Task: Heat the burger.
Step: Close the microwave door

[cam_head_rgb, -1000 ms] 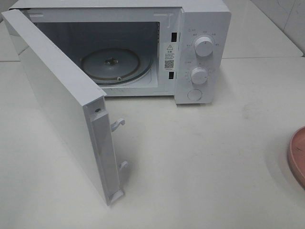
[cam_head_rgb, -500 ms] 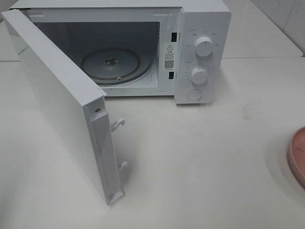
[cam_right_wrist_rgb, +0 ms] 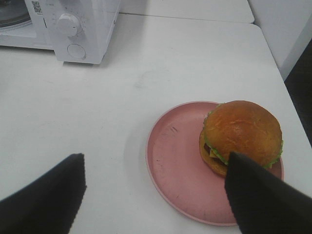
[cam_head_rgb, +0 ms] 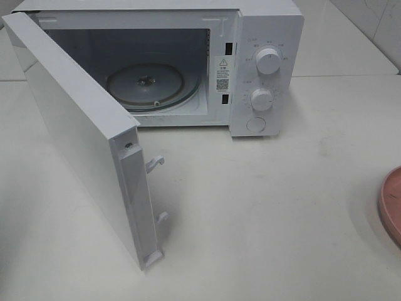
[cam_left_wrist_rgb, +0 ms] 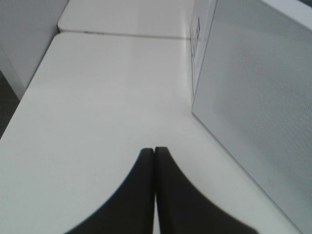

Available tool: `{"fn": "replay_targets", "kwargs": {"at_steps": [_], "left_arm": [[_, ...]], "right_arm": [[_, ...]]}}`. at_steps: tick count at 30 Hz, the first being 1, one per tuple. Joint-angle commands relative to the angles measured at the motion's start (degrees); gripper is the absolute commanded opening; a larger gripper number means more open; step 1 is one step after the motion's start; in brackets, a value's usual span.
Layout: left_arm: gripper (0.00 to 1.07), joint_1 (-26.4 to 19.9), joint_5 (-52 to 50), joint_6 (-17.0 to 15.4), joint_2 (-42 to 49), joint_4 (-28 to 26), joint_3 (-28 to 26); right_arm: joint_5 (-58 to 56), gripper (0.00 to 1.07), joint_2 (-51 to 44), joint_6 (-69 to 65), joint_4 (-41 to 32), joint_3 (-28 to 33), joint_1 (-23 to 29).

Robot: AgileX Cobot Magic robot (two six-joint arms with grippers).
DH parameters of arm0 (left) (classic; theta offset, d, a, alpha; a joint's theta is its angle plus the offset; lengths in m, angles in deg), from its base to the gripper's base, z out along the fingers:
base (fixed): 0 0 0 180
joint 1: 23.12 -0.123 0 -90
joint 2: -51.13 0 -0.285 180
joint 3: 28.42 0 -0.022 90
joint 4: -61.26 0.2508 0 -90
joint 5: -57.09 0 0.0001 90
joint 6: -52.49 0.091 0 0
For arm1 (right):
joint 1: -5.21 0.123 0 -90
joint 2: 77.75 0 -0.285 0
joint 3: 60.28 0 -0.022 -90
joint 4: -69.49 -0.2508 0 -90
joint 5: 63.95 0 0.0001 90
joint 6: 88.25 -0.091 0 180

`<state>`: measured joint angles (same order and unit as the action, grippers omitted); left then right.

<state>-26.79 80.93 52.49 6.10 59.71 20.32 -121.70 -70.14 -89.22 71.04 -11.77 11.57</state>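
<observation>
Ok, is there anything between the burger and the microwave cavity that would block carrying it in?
Nothing visible. The microwave door is swung wide open, the turntable is bare, and the table between the pink plate holding the burger and the microwave looks bare.

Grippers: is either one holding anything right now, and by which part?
Nothing is held. The left gripper is shut on nothing. The right gripper is open above the plate; the burger sits there ungripped.
</observation>
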Motion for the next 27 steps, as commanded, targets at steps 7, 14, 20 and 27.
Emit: {"fn": "replay_targets", "kwargs": {"at_steps": [7, 14, 20, 27], "left_arm": [[0.0, 0.06, -28.42, 0.0, -6.42, -0.57, 7.91], [0.0, 0.06, -46.24, -0.63, -13.92, 4.7, 12.09], [0.0, 0.06, -55.46, -1.26, -21.83, 12.38, 12.32], [0.0, 0.06, -66.69, -10.89, -31.51, 19.77, 12.32]], "right_arm": [[0.74, 0.76, -1.89, 0.4, 0.23, 0.17, -0.34], [0.74, 0.76, -1.89, 0.4, 0.23, 0.17, -0.34], [0.74, 0.76, -1.89, 0.4, 0.23, 0.17, -0.34], [0.74, 0.76, -1.89, 0.4, 0.23, 0.17, -0.34]]}}
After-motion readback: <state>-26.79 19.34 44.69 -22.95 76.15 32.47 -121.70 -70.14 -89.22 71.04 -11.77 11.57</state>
